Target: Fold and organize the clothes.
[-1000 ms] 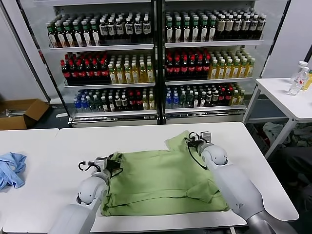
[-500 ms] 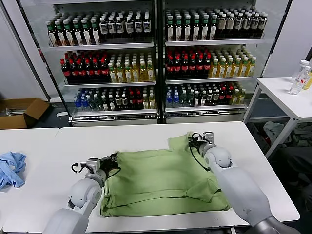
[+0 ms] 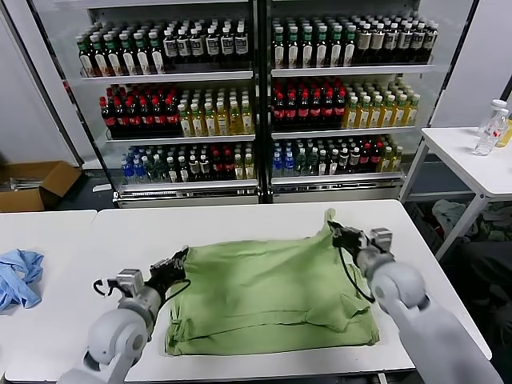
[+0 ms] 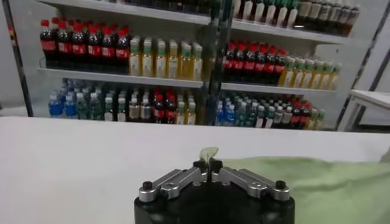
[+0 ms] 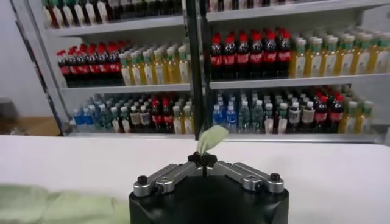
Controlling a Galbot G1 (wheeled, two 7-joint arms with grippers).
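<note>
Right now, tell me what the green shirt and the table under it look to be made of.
Green shirt: soft matte woven or knit fabric, probably cotton; it creases and drapes where the left end effector and right end effector pinch it. Table: smooth, hard white top, slightly glossy, likely laminate or painted board.

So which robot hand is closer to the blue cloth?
The left. The left end effector pinches the green shirt's left edge, on the side toward the blue cloth. The right end effector pinches the shirt's far right corner, much farther from it.
</note>
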